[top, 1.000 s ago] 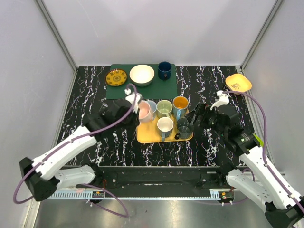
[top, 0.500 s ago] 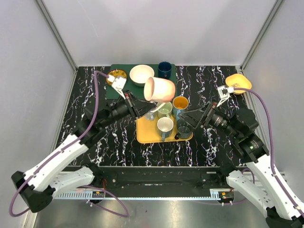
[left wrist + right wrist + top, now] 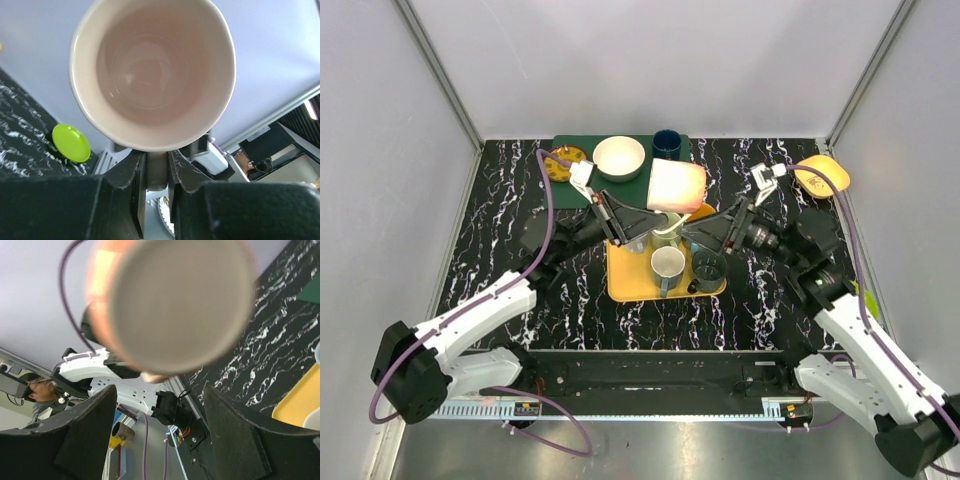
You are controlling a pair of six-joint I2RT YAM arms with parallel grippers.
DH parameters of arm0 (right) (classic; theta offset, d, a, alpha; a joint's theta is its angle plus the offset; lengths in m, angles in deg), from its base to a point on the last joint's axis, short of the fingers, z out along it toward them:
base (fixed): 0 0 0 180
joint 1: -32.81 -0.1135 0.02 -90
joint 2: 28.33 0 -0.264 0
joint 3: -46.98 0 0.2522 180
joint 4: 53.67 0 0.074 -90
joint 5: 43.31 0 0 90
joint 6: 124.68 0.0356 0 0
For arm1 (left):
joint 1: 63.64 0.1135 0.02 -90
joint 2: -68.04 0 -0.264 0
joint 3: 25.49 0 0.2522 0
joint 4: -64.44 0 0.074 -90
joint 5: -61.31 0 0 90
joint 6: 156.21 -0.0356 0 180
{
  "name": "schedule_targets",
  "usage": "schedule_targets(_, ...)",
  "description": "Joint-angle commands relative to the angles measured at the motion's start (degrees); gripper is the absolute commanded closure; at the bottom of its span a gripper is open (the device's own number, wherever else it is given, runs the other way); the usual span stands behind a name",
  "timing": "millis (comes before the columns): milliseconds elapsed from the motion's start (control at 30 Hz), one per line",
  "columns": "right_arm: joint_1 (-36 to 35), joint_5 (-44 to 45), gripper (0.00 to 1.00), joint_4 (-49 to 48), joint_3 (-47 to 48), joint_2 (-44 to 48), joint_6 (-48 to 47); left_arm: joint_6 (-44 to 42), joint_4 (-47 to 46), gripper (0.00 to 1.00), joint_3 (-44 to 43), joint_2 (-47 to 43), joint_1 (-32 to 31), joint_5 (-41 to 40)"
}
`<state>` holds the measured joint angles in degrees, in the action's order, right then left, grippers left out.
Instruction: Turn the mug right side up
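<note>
The pink mug (image 3: pixel 677 185) hangs in the air above the yellow tray (image 3: pixel 625 283), lying on its side. My left gripper (image 3: pixel 642 213) is shut on its handle. In the left wrist view the mug's open mouth (image 3: pixel 150 70) faces the camera, with the handle (image 3: pixel 156 167) pinched between the fingers. My right gripper (image 3: pixel 700 231) is open and empty, just right of and below the mug. In the right wrist view the mug's flat base (image 3: pixel 180 302) fills the top, above the spread fingers (image 3: pixel 90 435).
On the tray stand a white mug (image 3: pixel 667 264), a green mug (image 3: pixel 665 230), a dark glass mug (image 3: pixel 707 270) and a partly hidden orange mug (image 3: pixel 701 212). A green mat (image 3: pixel 570 190) behind holds a white bowl (image 3: pixel 619 157), a blue mug (image 3: pixel 667 143) and a yellow plate (image 3: pixel 563 157). A yellow bowl (image 3: pixel 820 176) sits far right.
My left gripper has lifted the pink mug off the tray, up and to the right, and turned it onto its side. My right gripper has swung left towards it, open.
</note>
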<state>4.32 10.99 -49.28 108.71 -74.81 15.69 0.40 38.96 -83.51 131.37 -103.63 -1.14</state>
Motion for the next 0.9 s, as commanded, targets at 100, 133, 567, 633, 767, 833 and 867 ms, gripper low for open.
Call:
schedule_targets(100,-0.2,-2.0,0.27,-7.3,0.5,-5.2,2.7,4.4,-19.4,1.0,-0.9,-0.8,-0.2,2.2)
schedule_targets(133,-0.2,-1.8,0.27,-8.4,0.4,-5.2,2.8,4.4,-19.4,1.0,-0.9,-0.6,-0.2,2.6)
schedule_targets(567,-0.2,-4.5,0.41,-16.6,4.1,-10.8,5.1,5.0,-19.5,1.0,1.8,-0.1,-1.1,4.1)
schedule_targets(633,-0.2,-5.1,0.4,-18.7,4.0,-11.4,5.8,4.9,-18.1,1.0,1.8,0.6,-1.3,4.4)
schedule_targets(767,-0.2,-6.1,0.39,-18.9,4.9,-12.0,6.0,3.6,-14.5,1.0,0.9,1.5,-1.8,4.9)
schedule_targets(833,-0.2,-5.9,0.41,-17.7,5.5,-12.0,5.0,2.7,-13.6,1.0,0.3,2.1,-1.9,4.8)
schedule_targets(867,-0.2,-5.9,0.44,-17.4,5.6,-12.0,4.7,2.1,-11.5,1.0,0.0,2.2,-2.1,5.2)
